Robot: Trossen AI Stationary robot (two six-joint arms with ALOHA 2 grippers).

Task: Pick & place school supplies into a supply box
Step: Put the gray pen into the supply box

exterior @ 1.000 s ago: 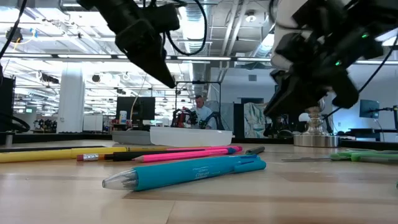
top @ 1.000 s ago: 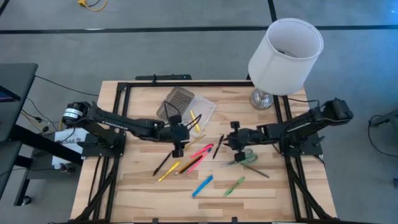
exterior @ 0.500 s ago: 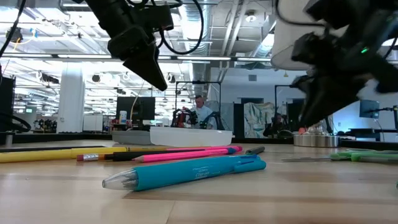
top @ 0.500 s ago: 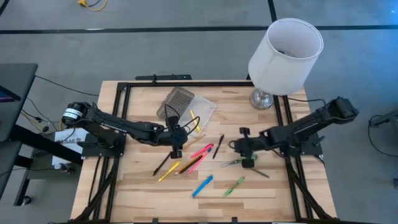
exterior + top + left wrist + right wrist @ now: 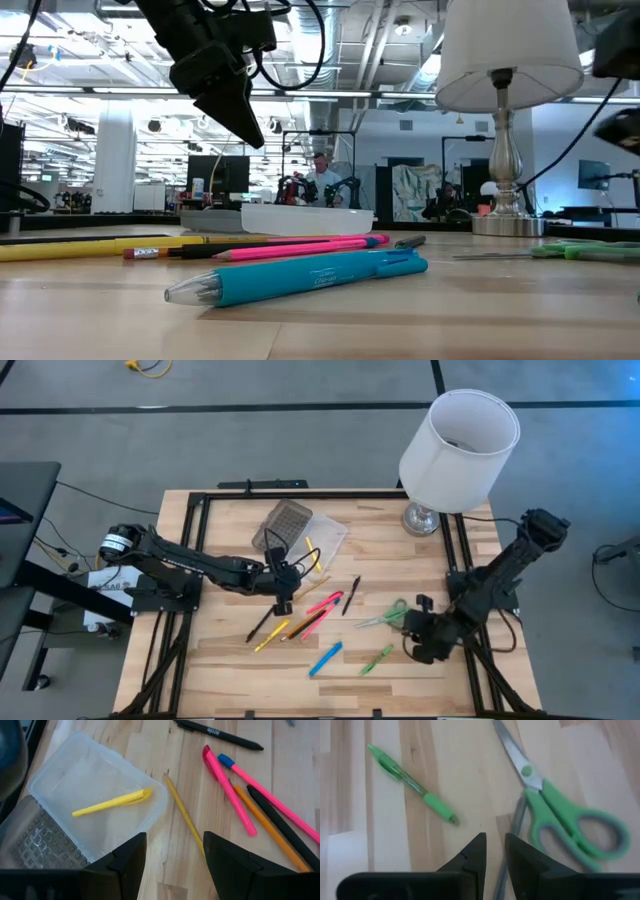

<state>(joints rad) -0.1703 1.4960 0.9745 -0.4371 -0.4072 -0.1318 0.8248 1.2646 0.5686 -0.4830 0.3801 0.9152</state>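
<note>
Tabletop scissors [image 5: 560,815] beside right pincer [image 5: 494,851]

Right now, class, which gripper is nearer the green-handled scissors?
Right. The right gripper hovers just beside the scissors; the left gripper sits across the table near the supply box.

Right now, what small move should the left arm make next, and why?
Probably lower the open left gripper onto the yellow pencil lying just beside the clear supply box; nothing is held, and only one yellow pen is inside.
</note>
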